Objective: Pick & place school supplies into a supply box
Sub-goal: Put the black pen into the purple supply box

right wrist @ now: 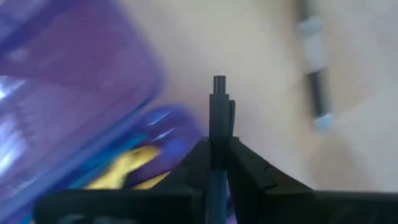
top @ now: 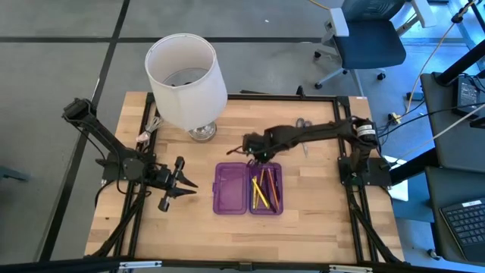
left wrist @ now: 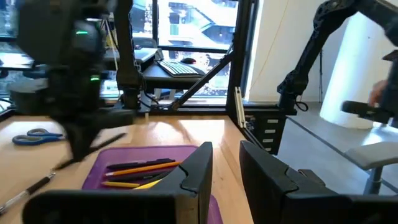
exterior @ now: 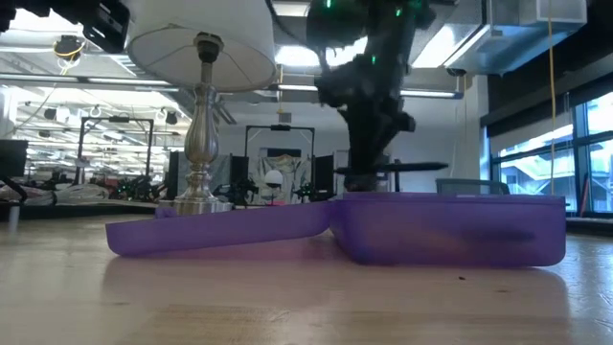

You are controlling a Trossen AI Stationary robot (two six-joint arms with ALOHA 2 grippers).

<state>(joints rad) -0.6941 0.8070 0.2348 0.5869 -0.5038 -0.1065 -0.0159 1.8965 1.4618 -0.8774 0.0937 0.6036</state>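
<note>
On the wooden table (top: 318, 227), beside the white lamp (top: 186, 76), the purple supply box (top: 248, 188) lies open, coloured pencils (top: 265, 189) already in its right half. My right gripper (right wrist: 219, 163) hangs over that half's far edge, fingers pinching a thin black pen (right wrist: 219, 106) roughly level. My left gripper (top: 180, 184) waits to the left of the box, its fingers (left wrist: 198, 167) slightly parted around nothing. The blue-handled scissors (left wrist: 36, 135) and another pen (right wrist: 314, 87) lie on the table beyond the box. The risk, as I judge it: released so near the rim, the pen could glance off the wall and roll onto the table.
</note>
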